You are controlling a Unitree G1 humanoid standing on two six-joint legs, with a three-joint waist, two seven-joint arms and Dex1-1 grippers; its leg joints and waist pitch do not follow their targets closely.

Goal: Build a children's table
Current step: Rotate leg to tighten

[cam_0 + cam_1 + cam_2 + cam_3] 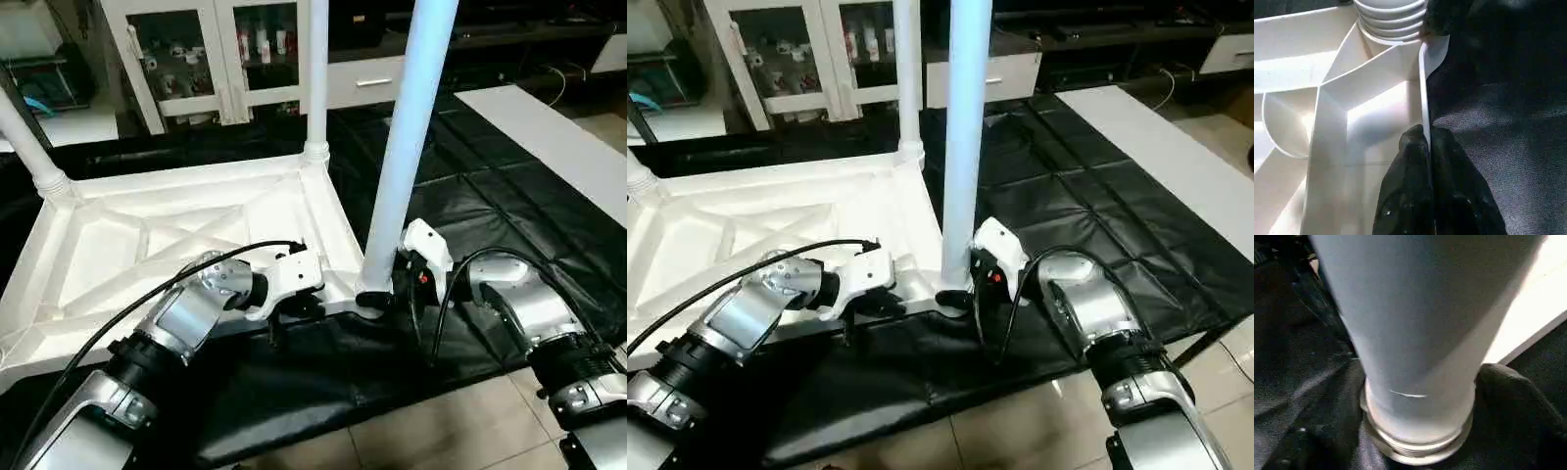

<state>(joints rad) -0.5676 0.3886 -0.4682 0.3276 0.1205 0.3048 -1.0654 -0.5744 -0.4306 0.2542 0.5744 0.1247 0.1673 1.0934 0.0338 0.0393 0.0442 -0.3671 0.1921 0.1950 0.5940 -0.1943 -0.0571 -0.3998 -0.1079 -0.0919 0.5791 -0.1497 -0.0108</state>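
1. The children's table top (186,230) lies upside down on the black-draped work table (509,196), its X-ribbed underside facing up. Two legs already stand in the far corner sockets: one at the far left (29,147), one at the far right (316,78).
2. A third leg (407,147) stands nearly upright at the near right corner, its threaded end in the socket there. I judge it not yet seated.
3. My left gripper (1425,196) is clenched on the top's thin near rim, one finger (1400,196) on each side of the wall, steadying it.
4. My right gripper (392,289) sits around the leg's base with a finger (1518,401) on either side. Whether it presses the tube, I cannot tell.
5. The plastic looks light, stiff and smooth, so likely slippery. I would hold the leg low, near the thread, where it steers best.
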